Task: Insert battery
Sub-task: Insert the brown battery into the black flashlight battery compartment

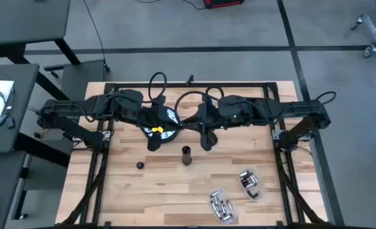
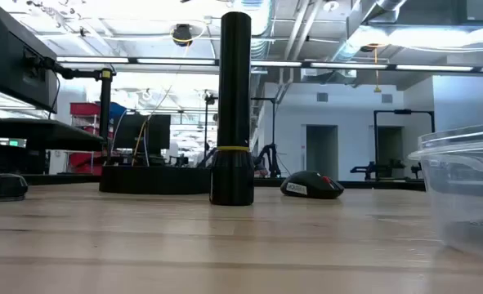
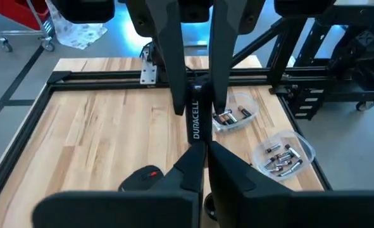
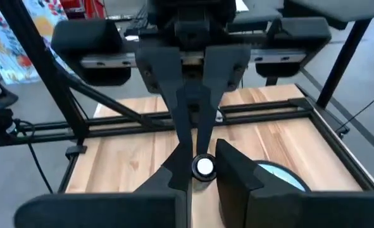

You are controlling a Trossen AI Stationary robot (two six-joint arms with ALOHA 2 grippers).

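Wooden table (image 1: pixel 143 184), left claw (image 3: pixel 199 123) pinching battery (image 3: pixel 196 120), seemingly level.

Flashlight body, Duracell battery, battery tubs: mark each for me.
flashlight body (image 2: pixel 234 106), low view, middle of the upright black tube.
Duracell battery (image 3: pixel 196 120), left wrist view, on its printed label.
battery tubs (image 1: pixel 250 182), high view, the farther clear tub's middle; the other tub (image 1: pixel 221 205) lies nearer.

Overhead looks down (low view level) on table (image 1: pixel 143 184).
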